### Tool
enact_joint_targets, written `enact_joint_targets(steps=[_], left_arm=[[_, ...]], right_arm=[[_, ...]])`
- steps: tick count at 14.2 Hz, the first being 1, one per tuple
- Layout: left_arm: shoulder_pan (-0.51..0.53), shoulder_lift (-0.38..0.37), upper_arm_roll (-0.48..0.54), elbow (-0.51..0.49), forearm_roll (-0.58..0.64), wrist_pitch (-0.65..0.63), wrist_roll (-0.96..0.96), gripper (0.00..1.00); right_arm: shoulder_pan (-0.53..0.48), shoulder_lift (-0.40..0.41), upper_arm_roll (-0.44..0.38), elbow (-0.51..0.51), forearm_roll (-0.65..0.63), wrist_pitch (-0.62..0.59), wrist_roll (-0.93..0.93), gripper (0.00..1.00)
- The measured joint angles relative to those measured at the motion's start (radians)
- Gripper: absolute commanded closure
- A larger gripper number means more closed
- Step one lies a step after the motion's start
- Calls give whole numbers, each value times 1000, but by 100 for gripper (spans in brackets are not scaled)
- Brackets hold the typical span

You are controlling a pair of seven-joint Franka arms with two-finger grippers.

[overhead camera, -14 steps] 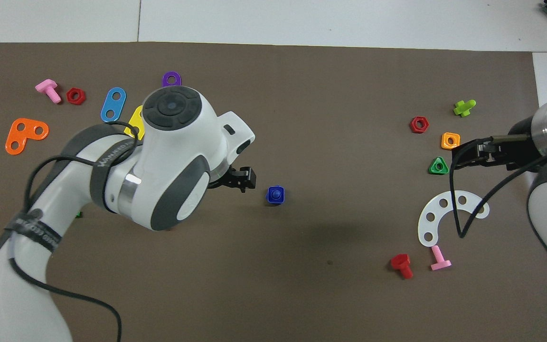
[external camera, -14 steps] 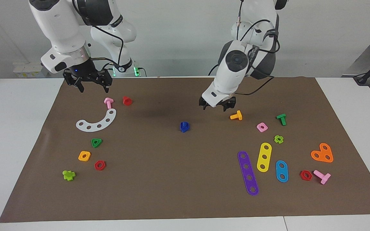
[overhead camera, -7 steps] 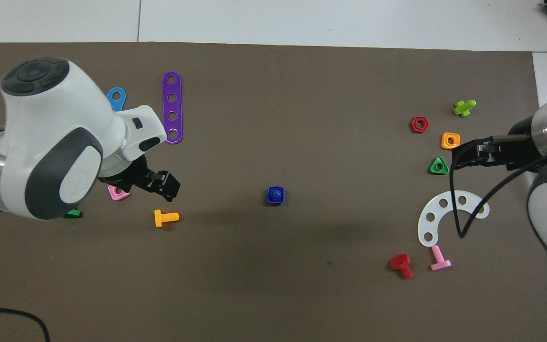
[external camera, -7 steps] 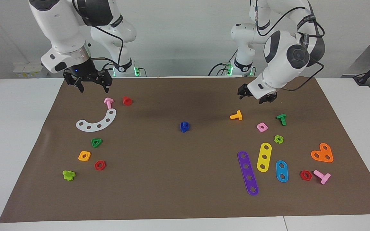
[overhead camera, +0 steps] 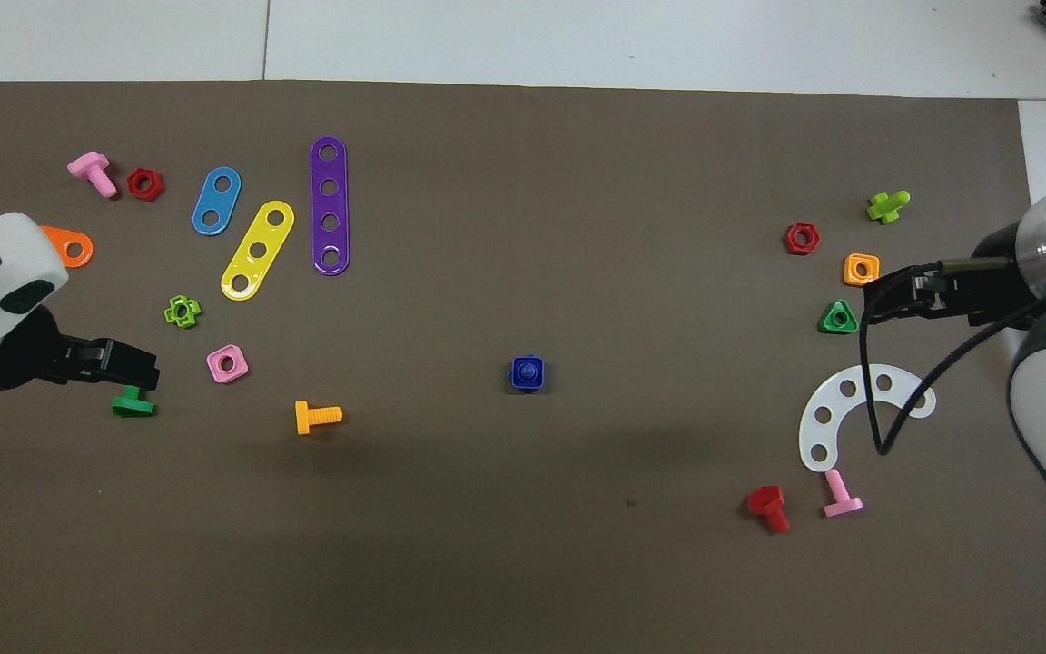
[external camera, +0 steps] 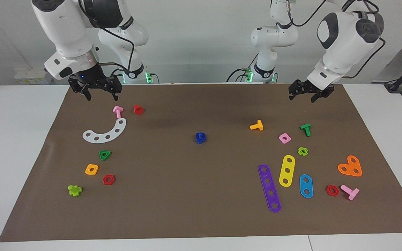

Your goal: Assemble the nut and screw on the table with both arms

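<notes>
Brown matting is covering most of the white table, and the nut and screw are sitting joined at its middle, screw standing in the nut. I am holding my left gripper raised over the mat's left side, fingers apart and empty. My right gripper is waiting above the mat's right side, fingers spread, holding nothing.

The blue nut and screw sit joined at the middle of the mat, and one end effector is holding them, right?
Not quite: the nut and screw sit joined mid-mat, but the facing view shows nothing holding them. The left end effector and right end effector hang empty over the mat's left and right sides.
</notes>
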Motion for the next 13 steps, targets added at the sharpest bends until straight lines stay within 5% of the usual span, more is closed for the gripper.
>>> enact_joint_targets(steps=[13], left_arm=[[-1, -9, -21, 88, 26, 75, -107, 0]], right_arm=[[0, 0, 0, 0, 0, 0, 0, 0]])
